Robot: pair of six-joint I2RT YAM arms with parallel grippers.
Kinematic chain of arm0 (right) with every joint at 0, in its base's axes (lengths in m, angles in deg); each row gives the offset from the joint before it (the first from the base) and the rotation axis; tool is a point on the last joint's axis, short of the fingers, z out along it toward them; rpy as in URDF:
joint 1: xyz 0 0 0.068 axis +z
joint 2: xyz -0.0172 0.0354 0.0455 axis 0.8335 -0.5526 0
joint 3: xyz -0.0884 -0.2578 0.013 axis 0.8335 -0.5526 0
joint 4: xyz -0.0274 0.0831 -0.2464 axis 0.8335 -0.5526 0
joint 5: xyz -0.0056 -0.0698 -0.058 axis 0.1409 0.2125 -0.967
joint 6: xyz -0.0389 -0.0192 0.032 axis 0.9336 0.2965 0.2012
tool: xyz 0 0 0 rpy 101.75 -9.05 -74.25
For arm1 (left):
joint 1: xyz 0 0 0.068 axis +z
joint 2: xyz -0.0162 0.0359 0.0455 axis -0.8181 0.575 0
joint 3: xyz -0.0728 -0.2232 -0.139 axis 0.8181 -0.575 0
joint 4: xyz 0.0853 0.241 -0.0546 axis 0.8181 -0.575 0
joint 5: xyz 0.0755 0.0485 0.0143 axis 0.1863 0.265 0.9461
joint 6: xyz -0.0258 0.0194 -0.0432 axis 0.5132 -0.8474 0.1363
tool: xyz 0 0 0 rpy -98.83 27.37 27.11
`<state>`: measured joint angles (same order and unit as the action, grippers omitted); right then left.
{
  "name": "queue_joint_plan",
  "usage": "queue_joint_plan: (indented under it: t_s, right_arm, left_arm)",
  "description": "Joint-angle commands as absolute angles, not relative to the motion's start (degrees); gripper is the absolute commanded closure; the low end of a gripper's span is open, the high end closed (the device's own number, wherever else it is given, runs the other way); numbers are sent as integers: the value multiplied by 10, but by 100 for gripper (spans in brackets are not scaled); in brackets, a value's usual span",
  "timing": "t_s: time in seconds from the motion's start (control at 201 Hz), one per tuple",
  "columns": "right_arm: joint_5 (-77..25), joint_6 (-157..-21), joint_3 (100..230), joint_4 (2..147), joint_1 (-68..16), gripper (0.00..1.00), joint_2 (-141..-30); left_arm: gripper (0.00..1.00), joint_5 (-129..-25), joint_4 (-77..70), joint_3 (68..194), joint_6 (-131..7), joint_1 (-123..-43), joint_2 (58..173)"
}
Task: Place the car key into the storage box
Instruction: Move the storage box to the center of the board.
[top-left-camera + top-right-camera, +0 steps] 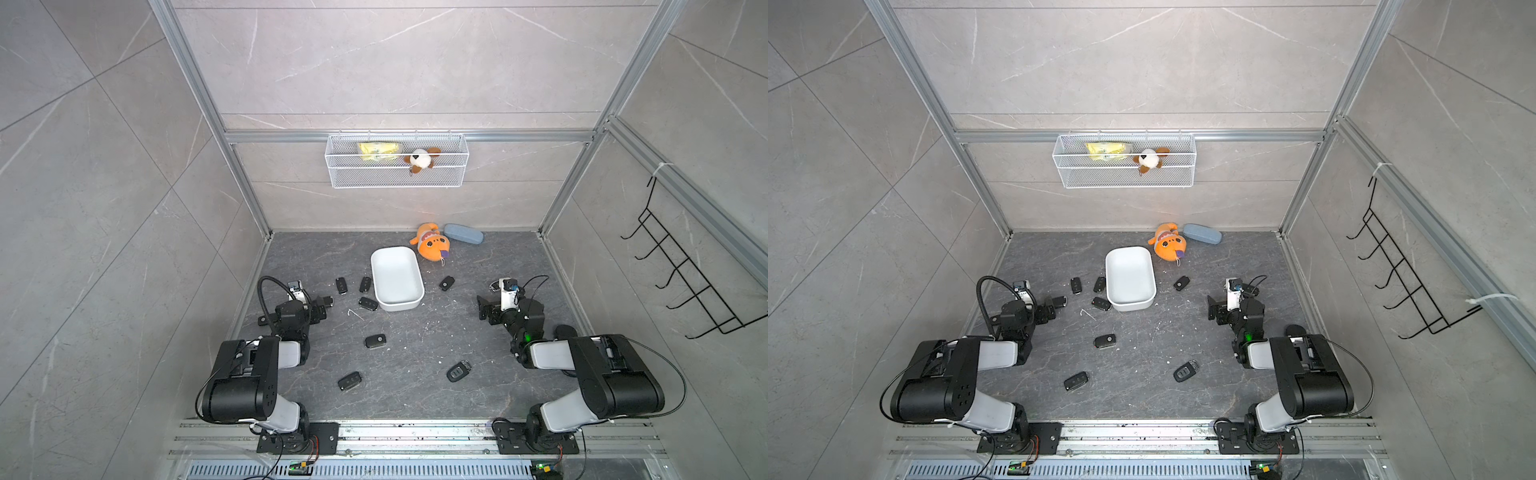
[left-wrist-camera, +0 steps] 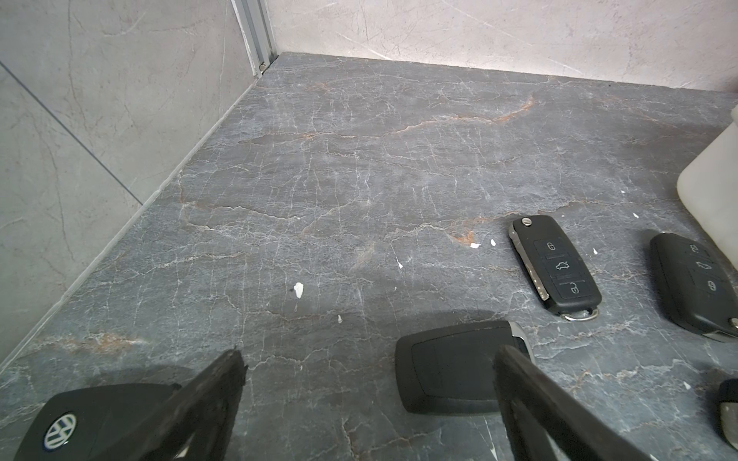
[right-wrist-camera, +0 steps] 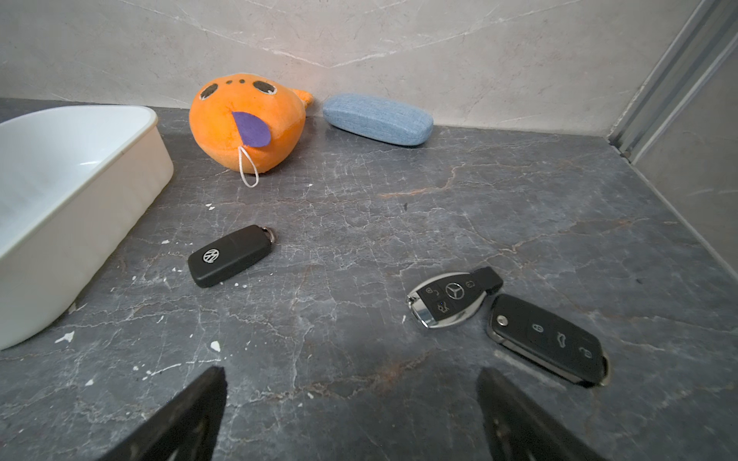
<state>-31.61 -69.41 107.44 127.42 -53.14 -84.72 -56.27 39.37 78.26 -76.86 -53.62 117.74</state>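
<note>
Both top views take in the whole walled desk [image 1: 415,399]. The white, smooth plastic, rounded-rectangular storage box [image 1: 399,306] stands behind the middle, its long axis running from the robot's side toward the back wall. Black car-key fobs [image 1: 349,380] lie scattered round it, every one on the desk outside the box. Only these views show the white wire-mesh basket [image 1: 397,174] on the back wall, holding a yellow packet [image 1: 380,151] and a brown-and-white plush [image 1: 420,160].

The left wrist view shows button faces: a black three-button flip key [image 2: 557,265] lies flat, its long axis roughly in line with the box's, ring loop nearer the camera. A second flip key [image 2: 691,279] lies just beside the box wall. The left hand [image 2: 369,357] has its fingers spread wide and grips nothing. A plain-backed black fob [image 2: 447,367] shows partly behind one finger and a round-badged fob [image 2: 80,419] behind the other; contact cannot be told.

The right wrist view shows what the arm largely hides from above: a chrome-edged star-badge key [image 3: 451,299] and a dark flip key [image 3: 547,339] just beside each other. They lie ahead of the right hand [image 3: 351,373], whose fingers also stand wide apart, holding nothing. An orange plush toy [image 3: 243,123] and a blue-grey oblong case [image 3: 377,118] sit at the back wall.

Bare desk runs from the left hand to the back-left corner. In front of the box the desk is mostly bare, with a few fobs [image 1: 375,341] on it.
</note>
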Motion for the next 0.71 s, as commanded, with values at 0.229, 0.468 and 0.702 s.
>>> queue_joint_plan:
  t_s: [0.229, 0.468, 0.702]
  right_arm:
    - [-340, -709, 1083, 1268, -530, 0, -841]
    - [-406, -730, 1091, 1154, -530, 0, -716]
    - [-416, -857, 1153, 1082, -529, 1, -650]
  left_arm:
    - [0, -552, 331, 813, -779, -531, 1130]
    - [0, -486, 24, 960, -716, -530, 998]
    - [0, -467, -171, 1084, -593, -529, 970]
